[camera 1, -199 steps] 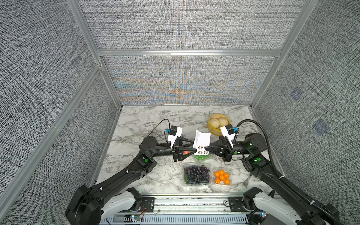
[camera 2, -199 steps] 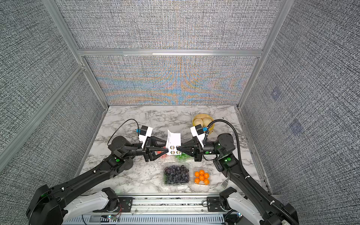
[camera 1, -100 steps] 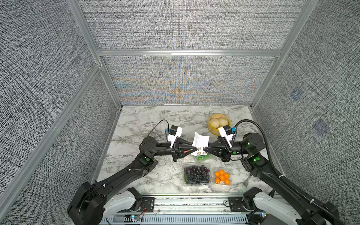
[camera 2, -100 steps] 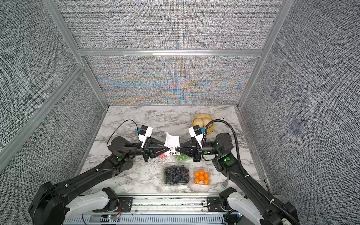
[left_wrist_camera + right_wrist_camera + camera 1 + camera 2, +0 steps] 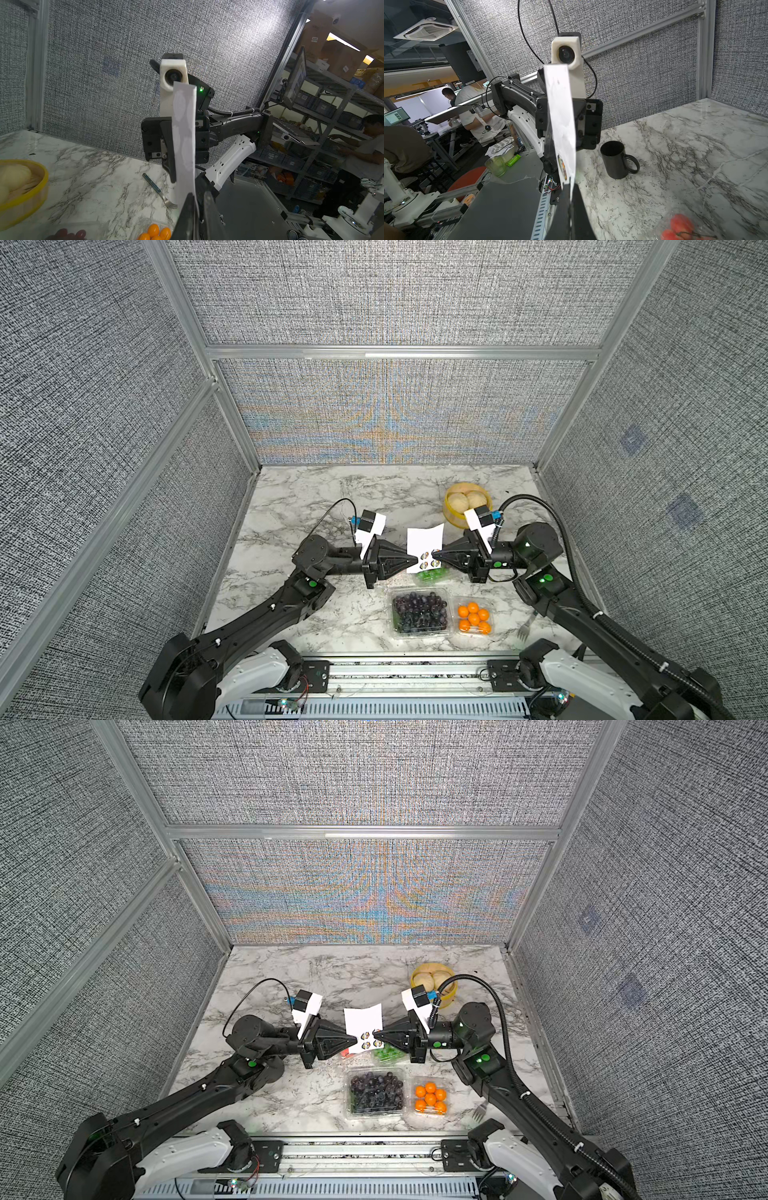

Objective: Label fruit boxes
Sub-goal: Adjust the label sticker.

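A white sticker sheet (image 5: 424, 542) hangs in the air between my two grippers. My left gripper (image 5: 415, 559) is shut on its left edge and my right gripper (image 5: 434, 562) is shut on its right edge, tips almost meeting. In the left wrist view the sheet (image 5: 184, 135) runs down between the left gripper (image 5: 197, 199) jaws. Below the sheet lie the fruit boxes: green grapes (image 5: 430, 576), dark grapes (image 5: 419, 611), small oranges (image 5: 473, 617). The red fruit box (image 5: 681, 226) shows in the right wrist view and is mostly hidden under the left gripper in both top views.
A yellow bamboo steamer (image 5: 467, 506) with pale buns stands at the back right, just behind the right wrist. A fork (image 5: 525, 628) lies near the front right edge. A black mug (image 5: 614, 160) stands on the marble beneath the left arm.
My left gripper has gone from open to shut on the sheet's left edge. The sheet now sits flatter between the two grippers. The right gripper has kept its grip.
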